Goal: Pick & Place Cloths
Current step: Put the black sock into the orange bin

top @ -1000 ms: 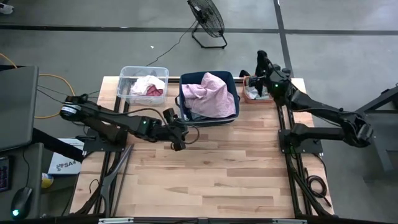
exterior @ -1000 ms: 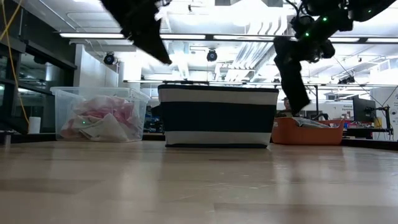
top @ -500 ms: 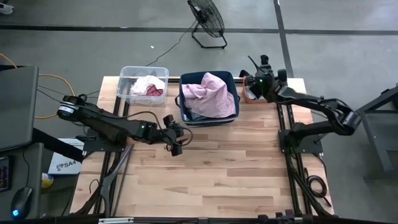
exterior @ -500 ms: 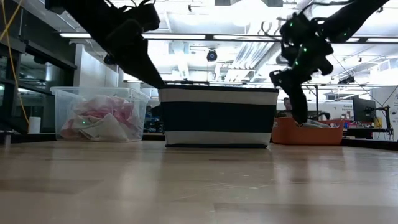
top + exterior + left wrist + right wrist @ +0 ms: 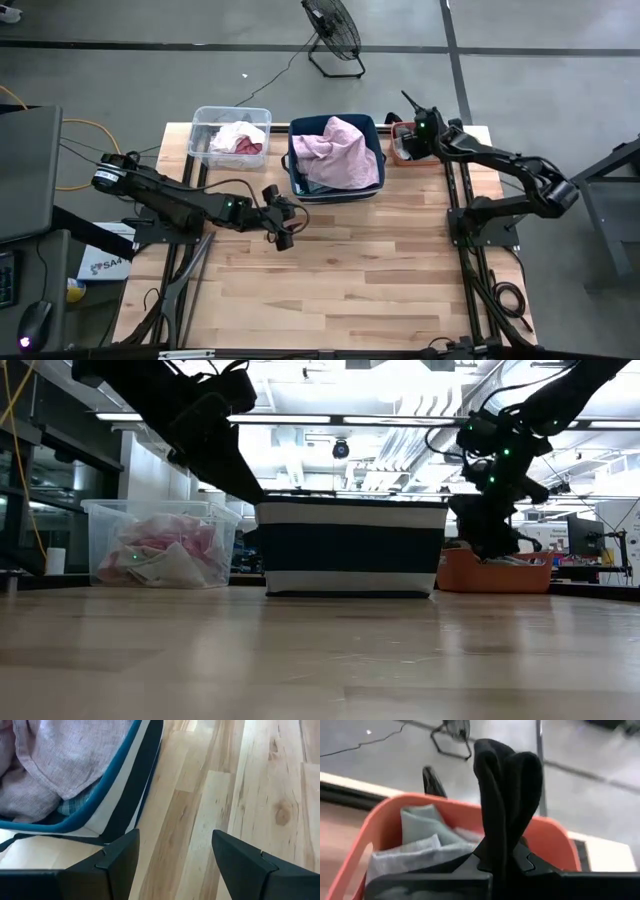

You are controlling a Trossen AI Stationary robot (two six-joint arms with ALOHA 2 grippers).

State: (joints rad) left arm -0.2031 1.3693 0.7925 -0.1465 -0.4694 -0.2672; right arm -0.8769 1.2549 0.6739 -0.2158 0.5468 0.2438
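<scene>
Right hand point(image 5: 507, 857) clamped on black cloth point(image 5: 507, 790) over orange bin point(image 5: 380, 827); left hand point(image 5: 172, 855) apart beside navy bin point(image 5: 135, 795).

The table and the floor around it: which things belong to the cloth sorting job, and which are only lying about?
Part of the job:
- pink cloth in the navy bin
- cloths in the clear bin
- grey cloths in the coral bin
- black cloth, held by the right gripper
- left gripper, open

Lying about:
- fan
- yellow cable
</scene>
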